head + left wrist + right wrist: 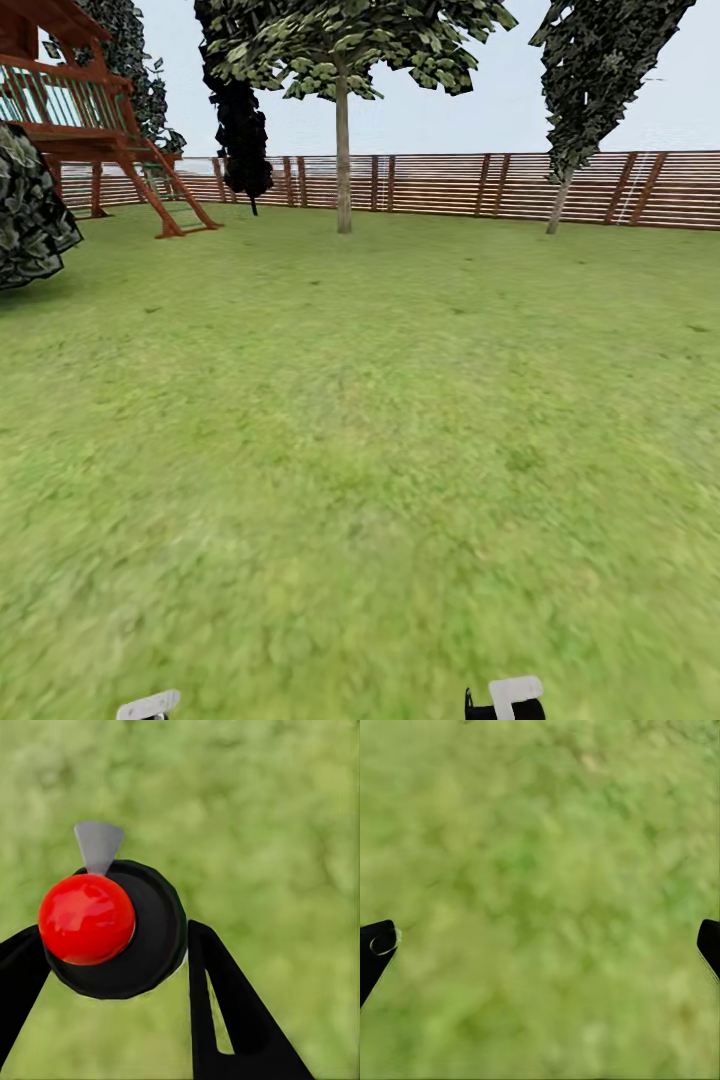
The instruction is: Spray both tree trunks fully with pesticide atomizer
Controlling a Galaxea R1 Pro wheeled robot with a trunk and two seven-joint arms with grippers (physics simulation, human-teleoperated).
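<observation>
A wide grass lawn [360, 450] runs to a slatted fence [450, 183], one bare-trunked tree [343, 150] far ahead. The left gripper [112, 952] pinches the pesticide atomizer [112, 926], carried for spraying; the right gripper [540, 945] hangs spread, empty.

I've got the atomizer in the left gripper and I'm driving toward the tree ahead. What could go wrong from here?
1. The tree trunk is far across the lawn; spraying from here would likely fall short.
2. The left gripper holds the pesticide atomizer by its round black body, so it might slip or turn while driving.
3. The grey nozzle may not face the trunk; check before spraying.
</observation>
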